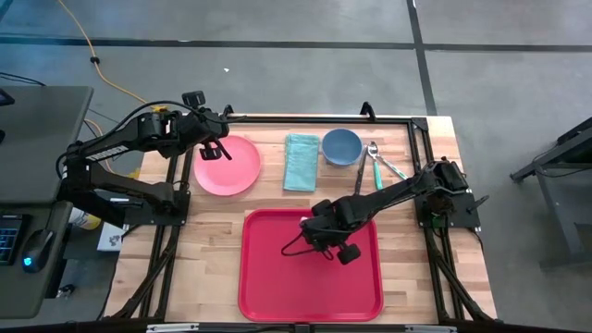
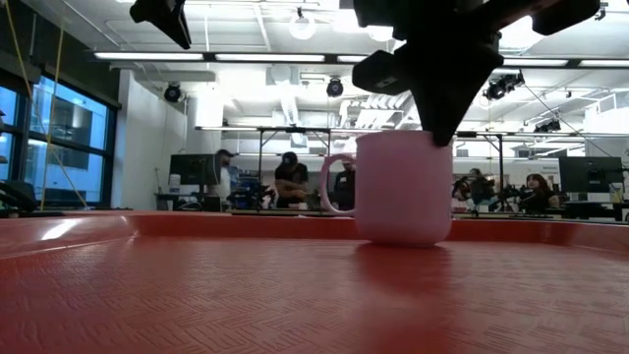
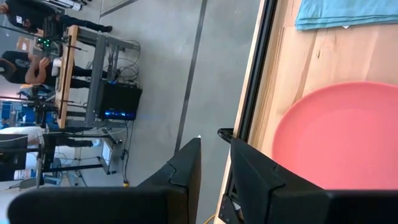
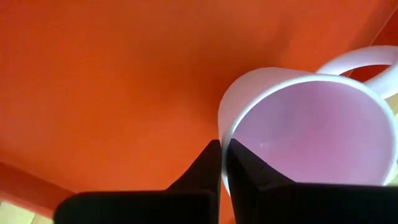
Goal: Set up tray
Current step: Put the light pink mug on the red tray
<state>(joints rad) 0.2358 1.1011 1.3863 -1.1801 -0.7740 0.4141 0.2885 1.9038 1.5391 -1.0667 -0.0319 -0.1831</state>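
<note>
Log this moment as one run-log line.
right gripper: shut on mug rim | mug: upright on tray | left gripper: high above table

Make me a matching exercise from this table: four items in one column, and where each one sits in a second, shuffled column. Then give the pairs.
Items
1. pink mug
2. pink plate
3. teal cloth
4. blue bowl

Places
A. between the plate and the bowl
B. under the left end effector
C. beside the spoons
D. on the red tray, its rim between the fingers of the right end effector

Pairs: 1-D, 2-B, 3-A, 4-C
</note>
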